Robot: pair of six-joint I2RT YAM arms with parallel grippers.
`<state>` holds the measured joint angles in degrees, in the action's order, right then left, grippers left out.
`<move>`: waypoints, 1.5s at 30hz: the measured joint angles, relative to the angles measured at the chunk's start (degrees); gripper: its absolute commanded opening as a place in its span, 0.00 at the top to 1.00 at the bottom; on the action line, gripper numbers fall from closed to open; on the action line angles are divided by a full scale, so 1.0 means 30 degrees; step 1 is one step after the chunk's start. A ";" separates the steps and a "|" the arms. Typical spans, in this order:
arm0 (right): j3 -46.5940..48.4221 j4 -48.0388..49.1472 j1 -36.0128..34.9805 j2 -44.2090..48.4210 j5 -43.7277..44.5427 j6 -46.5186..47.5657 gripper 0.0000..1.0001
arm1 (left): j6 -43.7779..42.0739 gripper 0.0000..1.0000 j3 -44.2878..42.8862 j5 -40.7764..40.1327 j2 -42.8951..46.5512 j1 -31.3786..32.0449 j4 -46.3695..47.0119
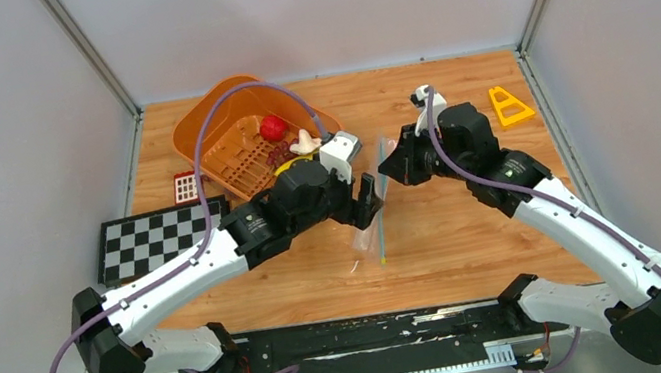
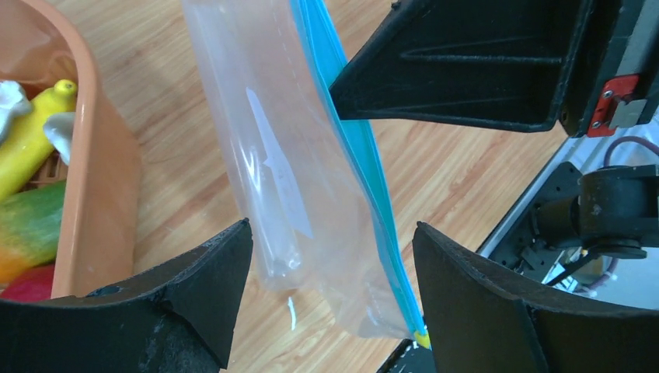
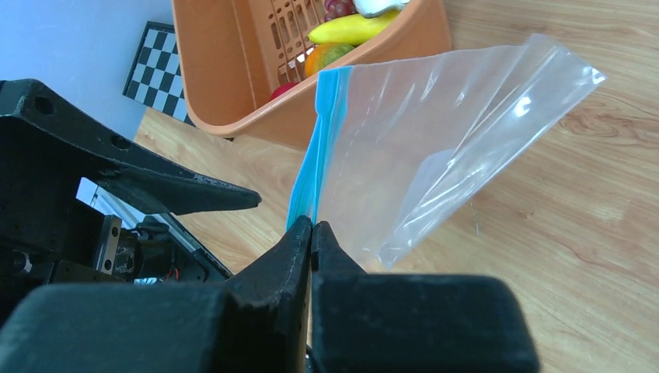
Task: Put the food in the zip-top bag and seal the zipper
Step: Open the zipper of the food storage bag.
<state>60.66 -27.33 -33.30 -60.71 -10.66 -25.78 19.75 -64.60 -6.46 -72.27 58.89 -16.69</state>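
Observation:
The clear zip-top bag (image 1: 374,218) hangs above the table between both arms, and nothing shows inside it. My right gripper (image 3: 312,229) is shut on the bag's teal zipper (image 3: 319,148) at one end. My left gripper (image 2: 330,256) is open, its fingers (image 2: 210,287) on either side of the bag's (image 2: 295,179) lower part without touching it. The zipper (image 2: 365,171) runs down towards a yellow end tab. The food lies in the orange basket (image 1: 216,130): a red fruit (image 1: 273,127), a white piece (image 1: 306,140), a yellow banana (image 2: 31,136) and a green-orange piece (image 2: 27,229).
A checkerboard mat (image 1: 163,237) lies at the left, with a small red grid block (image 1: 185,185) beside the basket. A yellow triangular piece (image 1: 509,106) sits at the back right. The table's near edge borders a black rail (image 1: 362,338).

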 measured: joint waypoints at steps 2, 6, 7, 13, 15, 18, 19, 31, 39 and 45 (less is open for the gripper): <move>0.0000 0.0007 0.0000 -0.0007 -0.0204 0.0000 1.00 | 0.0277 0.21 0.0058 0.0182 -0.0036 0.0000 0.0146; 0.0000 0.0044 0.0000 -0.0131 -0.0641 -0.0007 1.00 | 0.0714 0.34 0.0058 0.0321 -0.0036 0.0000 0.0991; 0.0000 0.0036 0.0000 -0.0175 -0.0736 -0.0015 1.00 | 0.0831 0.37 0.0058 0.0262 -0.0051 0.0000 0.1100; -0.0044 0.0066 0.0000 -0.0255 -0.1275 -0.0022 1.00 | 0.1195 0.45 0.0058 -0.0503 -0.0495 -0.0036 0.1377; -0.0102 0.0058 0.0000 -0.0255 -0.1384 -0.0022 1.00 | 0.1239 0.45 0.0058 -0.0816 -0.0736 -0.0044 0.1377; -0.0131 0.0051 0.0000 -0.0255 -0.1501 -0.0029 1.00 | 0.1319 0.47 0.0058 -0.1115 -0.0947 -0.0044 0.1370; -0.0131 0.0058 0.0000 -0.0248 -0.1515 -0.0036 1.00 | 0.1326 0.47 0.0058 -0.1239 -0.0976 -0.0044 0.1370; -0.0233 0.0306 0.0000 0.0051 -0.1494 -0.0758 1.00 | 0.1246 0.59 0.0058 -0.1632 -0.1333 0.0036 0.1239; -0.0248 0.0248 0.0000 0.0721 -0.0576 -0.0976 1.00 | 0.1086 0.95 0.0597 -0.2565 -0.1661 0.0335 0.0284; -0.1188 0.0474 -0.0109 0.0984 -0.0532 -0.1479 0.89 | 0.1100 1.00 0.0495 -0.3118 -0.1661 0.0335 0.0197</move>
<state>57.10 -25.91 -33.63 -57.76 -12.25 -30.22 23.05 -63.11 -15.81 -77.25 59.90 -16.10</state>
